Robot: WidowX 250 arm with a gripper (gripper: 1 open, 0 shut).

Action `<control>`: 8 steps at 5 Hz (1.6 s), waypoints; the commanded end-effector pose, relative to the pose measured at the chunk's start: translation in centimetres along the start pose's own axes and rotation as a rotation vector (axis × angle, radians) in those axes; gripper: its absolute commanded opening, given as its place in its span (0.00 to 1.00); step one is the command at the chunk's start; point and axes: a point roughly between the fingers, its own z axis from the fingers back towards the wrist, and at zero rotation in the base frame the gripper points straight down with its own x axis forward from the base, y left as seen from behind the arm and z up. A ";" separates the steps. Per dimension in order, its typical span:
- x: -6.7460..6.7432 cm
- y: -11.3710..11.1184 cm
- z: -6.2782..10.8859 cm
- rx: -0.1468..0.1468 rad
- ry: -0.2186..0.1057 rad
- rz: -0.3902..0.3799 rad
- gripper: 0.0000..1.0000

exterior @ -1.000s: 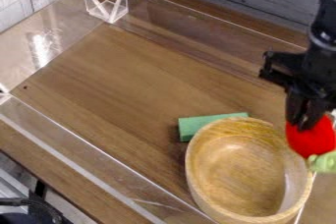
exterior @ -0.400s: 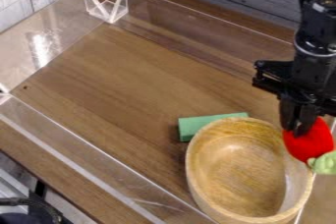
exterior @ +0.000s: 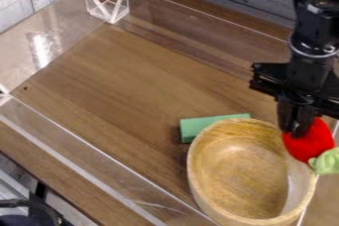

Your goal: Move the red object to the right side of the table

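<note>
1. Spreading over most of the view, the wood-grain table (exterior: 126, 86) has low clear walls (exterior: 99, 161) along its edges.
2. The black robot arm (exterior: 315, 47) comes in from the upper right; compared with the earliest frame, its lower part sits a little further left.
3. The round wooden bowl (exterior: 245, 175) stands upright at the near right, in the same place as in the 2 earlier frames.
4. The gripper (exterior: 299, 126) points down beside the bowl's far right rim, its claw clenched on the red object.
5. The red object (exterior: 307, 141) is at the right edge of the view, overlapping the bowl's right rim; whether it touches bowl or table, I cannot tell. Its long axis slants from upper left to lower right, the light green leafy end (exterior: 328, 161) pointing lower right. Against the earliest frame, it has shifted slightly left and its slant is less steep.
6. The flat green piece (exterior: 209, 125) lies just beyond the bowl, unmoved.
</note>
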 end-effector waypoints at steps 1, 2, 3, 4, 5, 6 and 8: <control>0.5 0.3 1.8 -0.022 -0.042 0.010 0.00; 0.9 0.0 1.8 -0.020 -0.041 -0.001 1.00; 1.4 -0.3 2.1 -0.016 -0.043 -0.012 0.00; 2.1 -1.0 1.9 -0.010 -0.042 -0.045 0.00; 2.9 -1.5 1.6 -0.005 -0.039 -0.066 1.00; 3.3 -1.7 1.4 0.004 -0.035 -0.078 1.00; 4.0 -2.4 0.8 0.034 -0.038 -0.132 0.00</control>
